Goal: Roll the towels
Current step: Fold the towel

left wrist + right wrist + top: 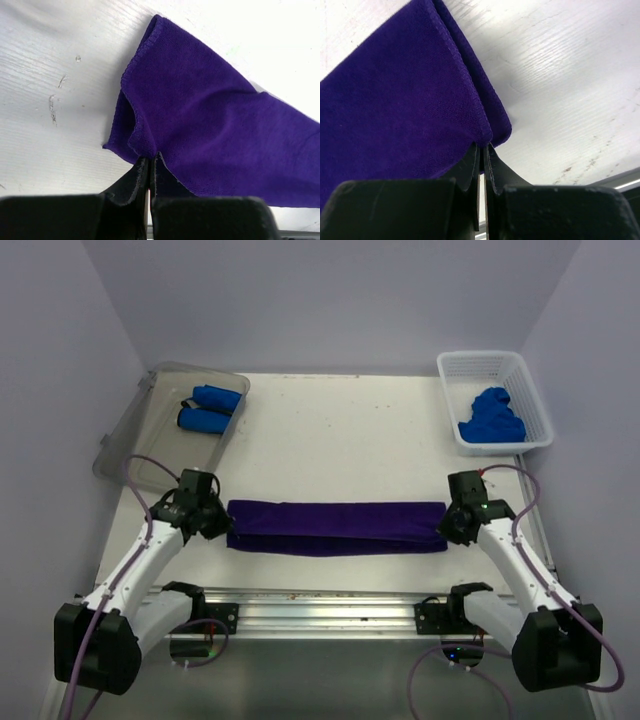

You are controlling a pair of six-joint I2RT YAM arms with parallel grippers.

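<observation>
A dark purple towel (336, 527) lies folded into a long band across the near part of the table. My left gripper (222, 523) is shut on its left end, where the left wrist view shows the cloth (210, 125) pinched between the black fingertips (131, 182). At the right end my right gripper (447, 527) is shut on the folded corner (420, 100), its tips (496, 172) closed on the hem. Two rolled blue towels (208, 408) sit in the clear grey tray (135, 445). A heap of blue towels (492, 417) lies in the white mesh basket (470, 365).
The tray stands at the back left against the wall, the basket at the back right. An aluminium rail (320, 605) with both arm bases runs along the near edge. Bare white tabletop (340, 440) lies between the tray and the basket.
</observation>
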